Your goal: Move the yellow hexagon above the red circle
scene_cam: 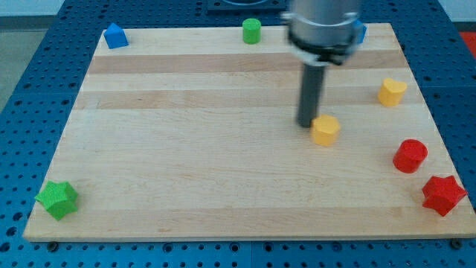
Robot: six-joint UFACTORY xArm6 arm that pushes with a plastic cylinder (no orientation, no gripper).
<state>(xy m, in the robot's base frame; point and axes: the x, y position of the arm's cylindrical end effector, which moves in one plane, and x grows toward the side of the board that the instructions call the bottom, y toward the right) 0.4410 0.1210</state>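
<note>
The yellow hexagon lies right of the board's middle. The red circle lies to its right and a little lower, near the board's right edge. My tip rests at the hexagon's upper left side, touching it or nearly so. The dark rod rises from there to the grey arm end at the view's top.
A yellow heart-like block lies above the red circle. A red star is at the bottom right corner, a green star at the bottom left. A blue block, a green cylinder and a partly hidden blue block line the wooden board's top edge.
</note>
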